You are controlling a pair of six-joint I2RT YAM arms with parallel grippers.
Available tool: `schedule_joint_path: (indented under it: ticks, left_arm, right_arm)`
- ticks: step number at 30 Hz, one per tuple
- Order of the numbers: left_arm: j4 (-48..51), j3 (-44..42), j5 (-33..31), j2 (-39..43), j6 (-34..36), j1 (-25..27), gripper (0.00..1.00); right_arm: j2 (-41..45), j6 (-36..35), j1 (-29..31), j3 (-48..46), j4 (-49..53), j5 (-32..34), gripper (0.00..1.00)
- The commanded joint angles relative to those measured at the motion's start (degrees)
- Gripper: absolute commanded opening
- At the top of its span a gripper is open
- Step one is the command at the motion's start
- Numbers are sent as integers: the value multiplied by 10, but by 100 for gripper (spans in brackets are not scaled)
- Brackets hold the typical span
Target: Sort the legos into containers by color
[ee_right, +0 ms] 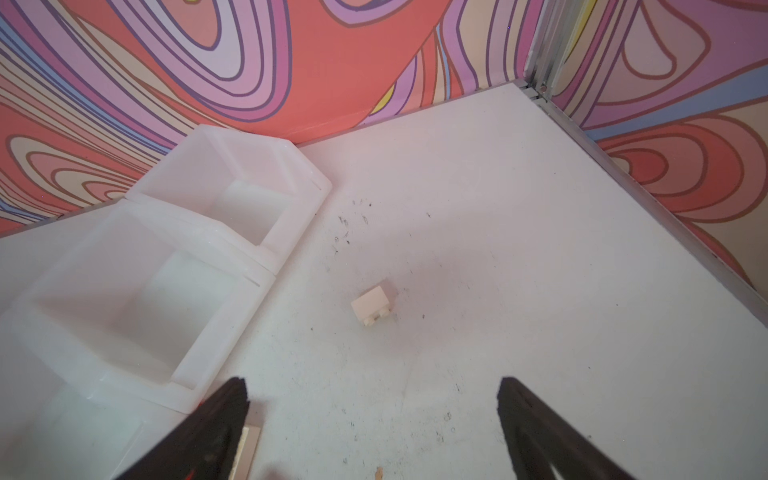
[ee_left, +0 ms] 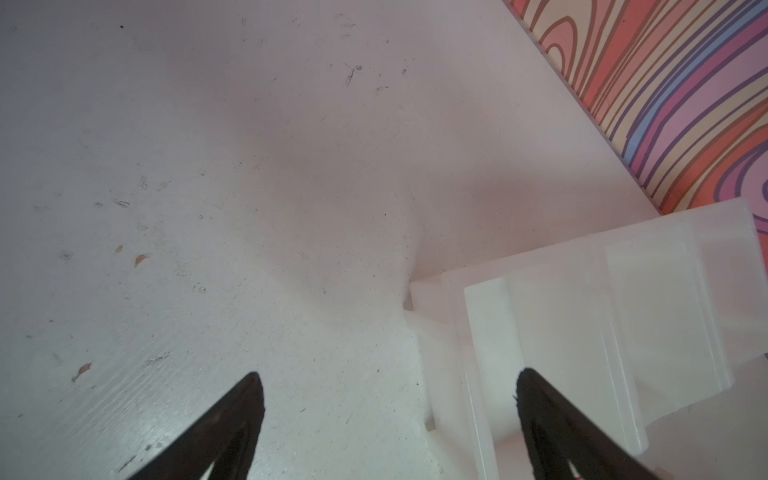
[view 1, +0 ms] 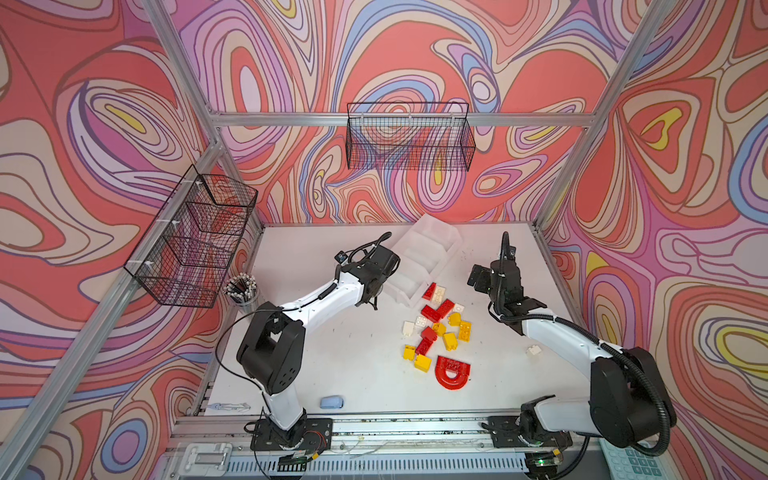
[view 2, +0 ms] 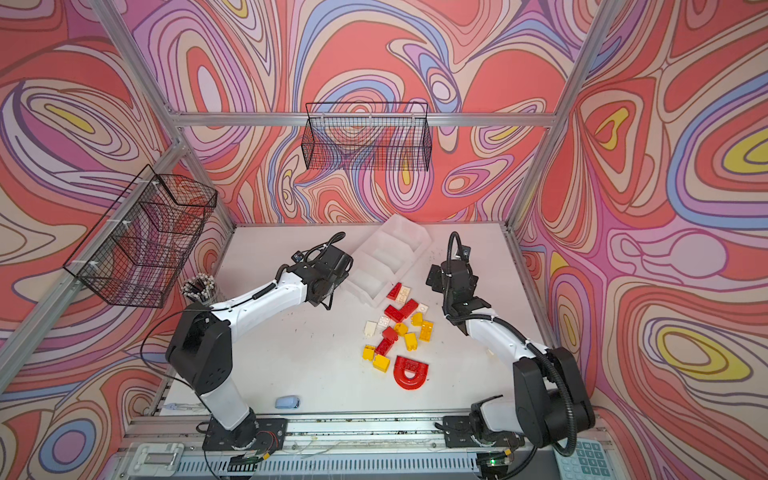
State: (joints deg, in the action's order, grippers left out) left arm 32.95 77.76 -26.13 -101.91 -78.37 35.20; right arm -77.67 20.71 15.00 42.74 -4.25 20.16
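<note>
Left gripper (ee_left: 388, 380) spread wide, holding nothing: one fingertip (ee_left: 249, 399) over bare table (ee_left: 208, 166), the other over the near end of the containers (ee_left: 582, 311), with a bin wall between them; can't tell if it's touching. Right gripper (ee_right: 374, 386) also spread wide and holding nothing. It is held well above the table just right of the containers (ee_right: 137, 266), with a small cream brick (ee_right: 372, 309) lying alone on its side ahead of the fingertips, clear of the bin wall. In both top views the containers (view 1: 415, 266) (view 2: 384, 259) run diagonally from the back wall toward table centre, left arm reaching in at their near-left end, right arm off to their right. The legos (view 1: 440, 328) (view 2: 399, 330) lie in a loose pile of red, yellow and cream on the table, starting right at the near end of the containers and trailing toward the front. All visible bricks are outside the bins. The red arch piece (view 1: 453, 372) (view 2: 410, 372) lies flat at the front edge of the pile. One stray cream brick (view 1: 533, 350) sits well right of the pile, beside the right arm. A pale blue block (view 1: 331, 401) lies near the front edge and a pencil cup (view 1: 243, 291) stands at far left.
</note>
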Motion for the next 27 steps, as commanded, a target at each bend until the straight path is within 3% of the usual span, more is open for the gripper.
schedule_joint_path:
  ticks: [1,11,18,27]
  left_arm:
    - [16,13,9,-32,-40,1,89]
    - [6,76,11,-103,-35,2,84]
    - [6,91,-2,-105,-20,2,82]
    - [35,150,3,-163,-1,0,63]
  right_arm:
    - [0,7,2,-7,-13,9,98]
    - [-8,12,2,-25,-41,-4,97]
    - [-16,13,2,-22,-46,-13,97]
    - [-10,13,3,-20,-42,-26,97]
